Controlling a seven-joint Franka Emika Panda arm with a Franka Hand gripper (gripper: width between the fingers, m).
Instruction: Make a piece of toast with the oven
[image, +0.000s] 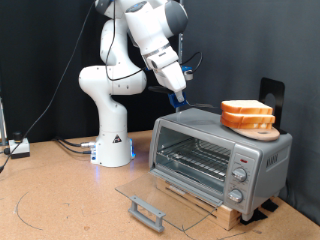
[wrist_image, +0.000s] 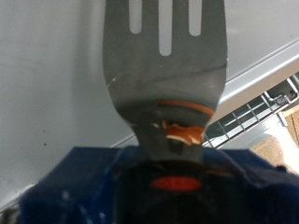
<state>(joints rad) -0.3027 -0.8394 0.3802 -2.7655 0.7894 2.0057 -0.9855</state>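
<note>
Dropped flat toward the exterior view's bottom, the glass door (image: 150, 192) of the oven (image: 222, 155) lies open on the table (image: 60, 200), its grey handle at the near edge; the glass is so clear that its outline is hard to trace. Behind it the wire rack (image: 195, 160) shows inside the cavity, and round knobs (image: 238, 183) run down the panel on the exterior view's right. On the oven's roof sits a round wooden plate (image: 262, 131) carrying the piece of toast (image: 246, 108), which lies flat with its broad face up and its longer side running roughly across the exterior view; two more slices lie under it, mostly covered, so only crust edges can be told apart. The gripper (image: 178, 97) hangs above the oven's top near its left rear corner, just left of the plate. In the wrist view a slotted metal spatula (wrist_image: 168, 56) fills the middle, its blade cut off by the frame and its handle clamped between the blue fingers (wrist_image: 89, 191), which are blurred and partly out of frame.
</note>
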